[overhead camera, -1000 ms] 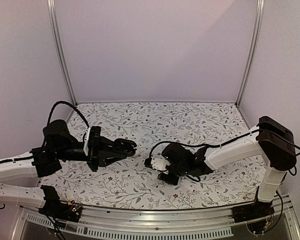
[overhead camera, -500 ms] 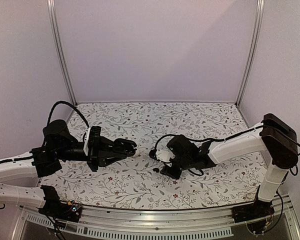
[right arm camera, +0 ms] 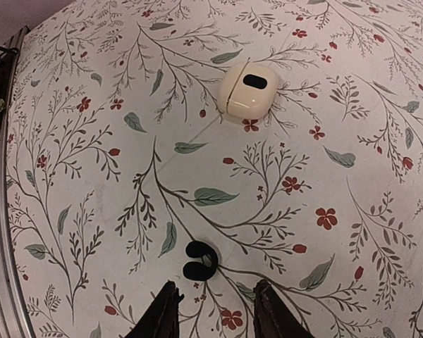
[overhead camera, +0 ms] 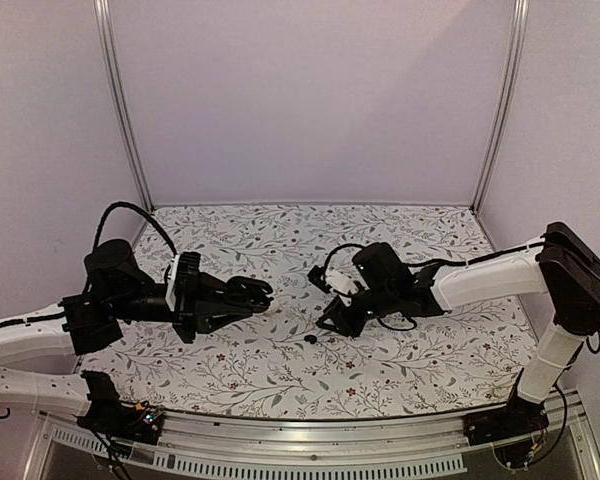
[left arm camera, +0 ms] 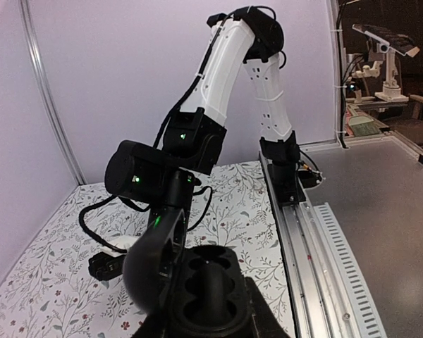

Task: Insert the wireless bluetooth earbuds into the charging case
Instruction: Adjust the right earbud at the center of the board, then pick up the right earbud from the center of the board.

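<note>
Writing and marks: no lettering is legible on any item. The cream case (right arm camera: pixel 248 88) has a dark oval patch on top, too small to tell whether it is a logo or a window.
Left gripper (overhead camera: pixel 245 297): clamped on the black charging case (left arm camera: pixel 206 282), which it holds out over the table (overhead camera: pixel 400 235) with the open side towards the wrist camera.
Charging case: the lid (left arm camera: pixel 149 264) is swung open to one side and dark round wells show inside. Whether a bud sits in either well cannot be told, as it is black on black.
Right gripper (right arm camera: pixel 215 315): jaws apart with nothing between them. The fingertips (right arm camera: pixel 162 310) point down at the floral table surface.
Earbud (right arm camera: pixel 199 260): a small black piece lying on the table just ahead of the right fingertips. It is between them and the cream case and apart from both.
Earbud, doubt: the piece shows two lobes, and whether it is one bud or two touching cannot be told.
Cream case, position: closed, lying on the table near the tip of the left gripper in the overhead view.
Cut off: both grippers' fingers run out of the lower edge of their own wrist views, so only the tips or inner faces show.
Obstruction: the right arm (left arm camera: pixel 218 70) fills the middle of the left wrist view, with green lights (left arm camera: pixel 134 179) lit on its dark housings.
</note>
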Available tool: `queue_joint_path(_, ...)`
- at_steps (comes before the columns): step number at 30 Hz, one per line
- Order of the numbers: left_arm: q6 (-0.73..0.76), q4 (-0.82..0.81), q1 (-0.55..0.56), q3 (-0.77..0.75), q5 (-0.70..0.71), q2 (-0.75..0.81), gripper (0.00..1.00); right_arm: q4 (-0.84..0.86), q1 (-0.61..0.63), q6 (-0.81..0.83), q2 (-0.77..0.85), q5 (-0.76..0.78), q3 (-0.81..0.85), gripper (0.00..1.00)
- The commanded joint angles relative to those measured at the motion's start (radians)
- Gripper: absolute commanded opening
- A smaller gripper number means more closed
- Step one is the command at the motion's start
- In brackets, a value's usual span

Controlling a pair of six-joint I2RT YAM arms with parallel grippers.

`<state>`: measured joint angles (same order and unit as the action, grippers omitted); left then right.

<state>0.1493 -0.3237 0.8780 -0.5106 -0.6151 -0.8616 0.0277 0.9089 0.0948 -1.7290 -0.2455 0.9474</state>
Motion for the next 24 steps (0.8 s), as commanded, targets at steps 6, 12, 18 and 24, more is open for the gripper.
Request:
queue_joint_path(6, 0.01, -0.003, -0.016, 0.009, 0.008, 0.015, 0.0, -0.067, 0.001, -0.064, -0.164, -0.05, 0.125, 0.33)
queue_joint_path(12, 0.01, -0.003, -0.015, 0.01, 0.008, 0.012, 0.0, -0.081, 0.001, -0.052, -0.198, -0.055, 0.143, 0.31)
queue_joint_path(18, 0.012, -0.004, -0.016, 0.011, 0.007, 0.011, 0.0, -0.104, 0.001, -0.026, -0.231, -0.065, 0.154, 0.32)
queue_joint_path(24, 0.013, -0.003, -0.015, 0.011, 0.007, 0.008, 0.0, -0.127, 0.016, -0.011, -0.249, -0.092, 0.166, 0.3)
